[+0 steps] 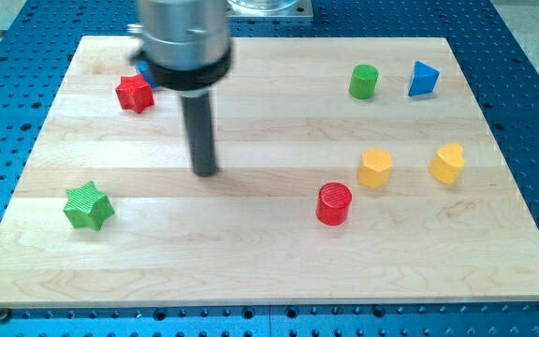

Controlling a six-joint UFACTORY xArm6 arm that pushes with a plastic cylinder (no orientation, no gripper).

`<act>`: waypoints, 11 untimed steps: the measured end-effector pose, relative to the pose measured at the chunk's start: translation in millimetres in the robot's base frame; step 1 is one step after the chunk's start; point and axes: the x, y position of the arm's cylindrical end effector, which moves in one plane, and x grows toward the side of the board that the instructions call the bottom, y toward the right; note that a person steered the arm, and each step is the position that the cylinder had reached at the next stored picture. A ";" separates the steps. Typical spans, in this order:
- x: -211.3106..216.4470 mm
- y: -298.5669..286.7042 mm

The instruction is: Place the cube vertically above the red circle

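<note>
The red circle block stands right of the board's middle, toward the view's bottom. A blue block, likely the cube, is mostly hidden behind the arm at the view's upper left, touching the red star. My tip rests on the board left of centre, well to the left of the red circle and below and right of the blue block and red star, touching no block.
A green star lies at the lower left. A green cylinder and a blue triangle sit at the upper right. A yellow hexagon-like block and a yellow heart lie right of the red circle. The wooden board lies on a blue perforated table.
</note>
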 end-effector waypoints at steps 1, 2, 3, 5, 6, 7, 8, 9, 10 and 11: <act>-9.2 -106.4; -64.1 -158.8; -125.9 -146.9; -171.7 -22.6; -176.0 41.5; -195.0 -28.2; -201.8 36.8; -204.2 86.2; -190.7 133.7; -174.1 135.3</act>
